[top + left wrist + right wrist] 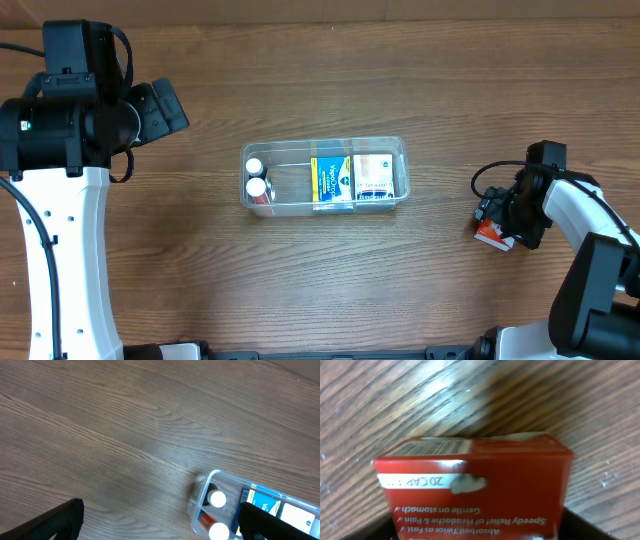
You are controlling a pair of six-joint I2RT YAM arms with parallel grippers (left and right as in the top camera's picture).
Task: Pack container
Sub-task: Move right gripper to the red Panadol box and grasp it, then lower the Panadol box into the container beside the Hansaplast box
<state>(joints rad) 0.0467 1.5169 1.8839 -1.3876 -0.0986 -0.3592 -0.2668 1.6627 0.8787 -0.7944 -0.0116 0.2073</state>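
Container (290,181), clear thin plastic at the table (320,290) centre, partly filled, looks light, slick and flexible, best taken by its rim; left pincer (160,515) gapes wide, right pincer (475,532) is closing around a red medicine box (480,485) at its 3 o'clock.

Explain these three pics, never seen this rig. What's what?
These show two robot arms at a wooden table. One picture looks straight down from overhead. The other two come from a camera on each wrist. The clear container in the middle holds two white-capped bottles, a blue-and-yellow box and a white box. The left gripper is open and empty, near the container's bottle end. The right gripper is closing around a red medicine box well outside the container.
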